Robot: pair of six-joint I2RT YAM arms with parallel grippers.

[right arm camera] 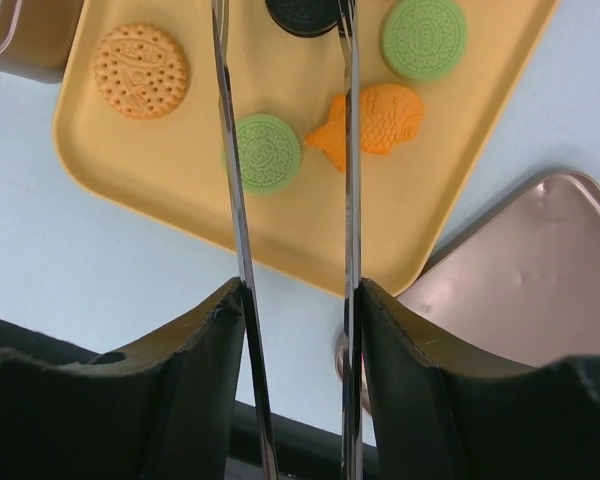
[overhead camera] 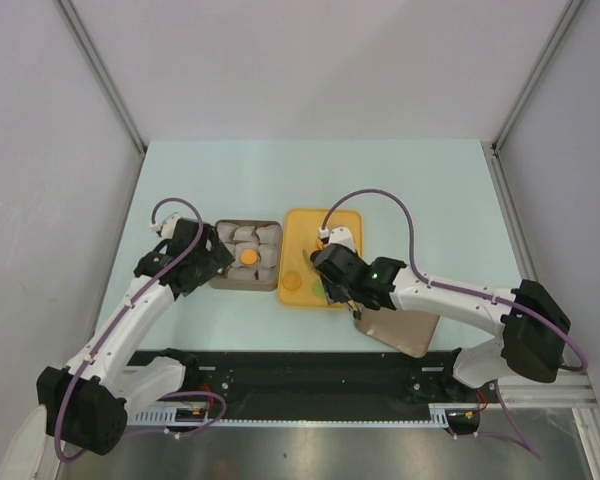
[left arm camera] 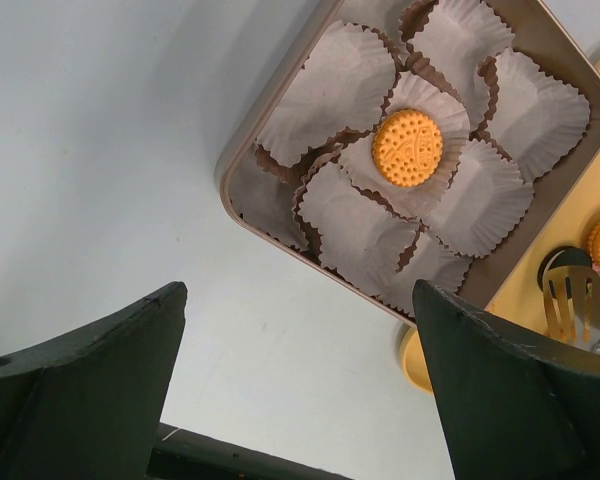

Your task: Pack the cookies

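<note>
the left claw (left arm camera: 298, 300) is seen spread wide, with nothing between its fingers, above the pale surface (left arm camera: 100, 150) beside one corner of a brown tin (left arm camera: 560, 185). the tin is lined with white paper cups (left arm camera: 330, 85), and one orange cookie (left arm camera: 408, 148) is seated in the middle cup; the other cups in view are seen without a cookie.

the right claw (right arm camera: 295, 300) is pressed onto a pair of metal tongs (right arm camera: 232, 200), gripped by their outer sides. the two blades are seen apart and are pointed out over a yellow tray (right arm camera: 160, 170), which is set just to the right of the tin. at least six more pieces are laid flat on the tray: a round orange cookie (right arm camera: 140, 70) near the tin side, a black cookie (right arm camera: 305, 15) at the far end between the blades, a green cookie (right arm camera: 423, 38) to its right, a second green cookie (right arm camera: 267, 152) partly crossed by the left blade, a fish-shaped orange cookie (right arm camera: 375, 120) partly crossed by the right blade, and another orange cookie beyond the black one. whether the blade tips are touching the black one cannot be told.

a pinkish lid (right arm camera: 520, 270) is laid flat on the surface just beside the tray's near right corner.
</note>
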